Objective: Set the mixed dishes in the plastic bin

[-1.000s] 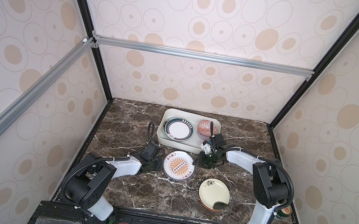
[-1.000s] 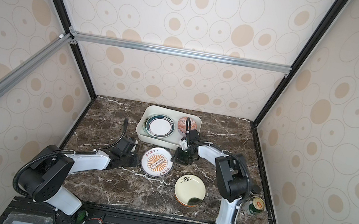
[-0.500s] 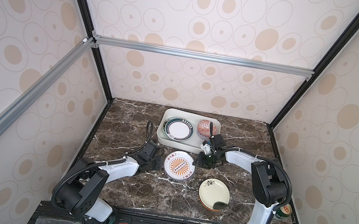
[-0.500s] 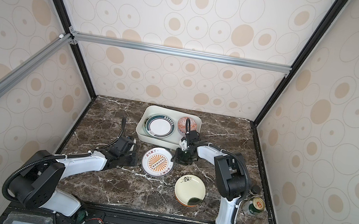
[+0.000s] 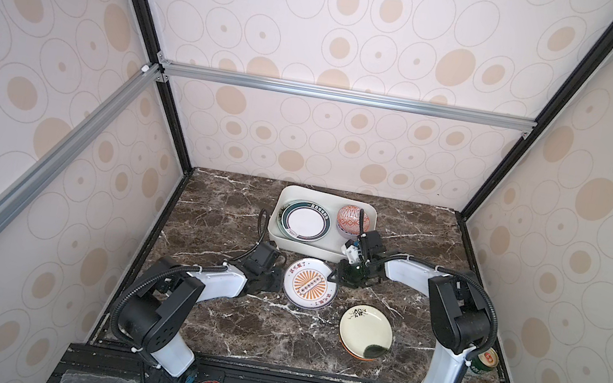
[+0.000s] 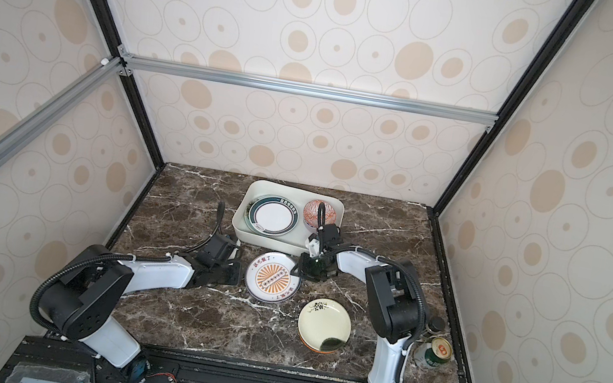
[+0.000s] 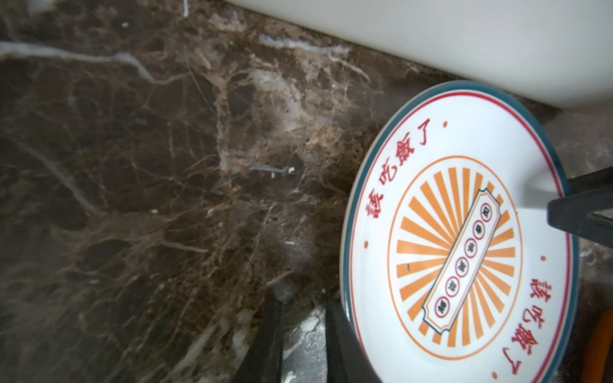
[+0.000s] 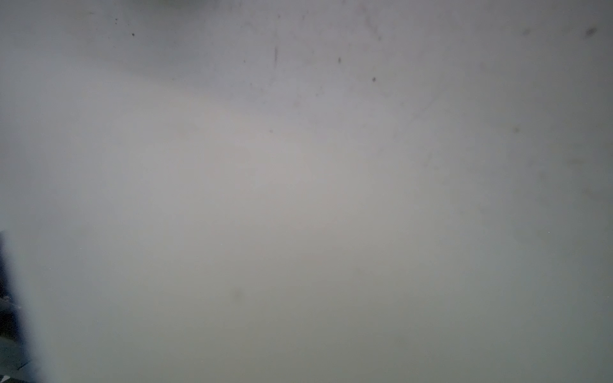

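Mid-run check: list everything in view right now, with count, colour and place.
plastic bin: one, white, back centre of the table.
green-rimmed plate: one, white, in the bin, left part.
patterned bowl: one, red-white, in the bin, right part, seemingly nested in a lavender bowl.
sunburst plate: one, orange on white, in front of the bin.
floral plate: one, cream, front right, on an orange plate.
drink can: one, green, right edge.
dark jar: one, behind the can.
table: brown marble.
left gripper: black, at the sunburst plate's left rim, fingers apart.
right gripper: black, at its far-right rim; jaws unclear.
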Controlling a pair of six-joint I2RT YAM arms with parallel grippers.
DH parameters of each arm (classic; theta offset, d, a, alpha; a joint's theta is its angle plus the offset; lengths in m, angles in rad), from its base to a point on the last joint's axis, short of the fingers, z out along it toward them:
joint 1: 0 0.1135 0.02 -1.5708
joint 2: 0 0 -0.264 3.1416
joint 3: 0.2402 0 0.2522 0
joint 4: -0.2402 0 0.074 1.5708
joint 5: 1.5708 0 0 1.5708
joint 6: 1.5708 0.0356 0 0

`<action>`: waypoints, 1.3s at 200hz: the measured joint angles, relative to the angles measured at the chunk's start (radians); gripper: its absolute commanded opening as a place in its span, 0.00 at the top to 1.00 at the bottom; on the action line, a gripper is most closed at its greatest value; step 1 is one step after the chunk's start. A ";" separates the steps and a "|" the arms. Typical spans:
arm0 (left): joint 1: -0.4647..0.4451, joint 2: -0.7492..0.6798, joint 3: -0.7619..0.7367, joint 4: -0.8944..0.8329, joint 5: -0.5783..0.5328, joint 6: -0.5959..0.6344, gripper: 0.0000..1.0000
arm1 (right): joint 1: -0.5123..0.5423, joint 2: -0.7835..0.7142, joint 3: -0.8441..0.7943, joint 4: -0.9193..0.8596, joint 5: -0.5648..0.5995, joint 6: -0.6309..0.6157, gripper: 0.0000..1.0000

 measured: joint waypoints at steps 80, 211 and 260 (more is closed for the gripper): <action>-0.012 0.031 0.024 0.013 -0.048 -0.013 0.79 | -0.026 0.006 0.000 0.007 -0.068 -0.008 0.90; -0.048 -0.098 0.010 -0.084 -0.092 0.014 0.29 | 0.000 -0.097 -0.037 -0.082 -0.189 0.025 1.00; -0.027 -0.253 0.011 -0.171 -0.129 0.047 0.01 | 0.002 -0.107 0.041 -0.170 -0.203 0.033 1.00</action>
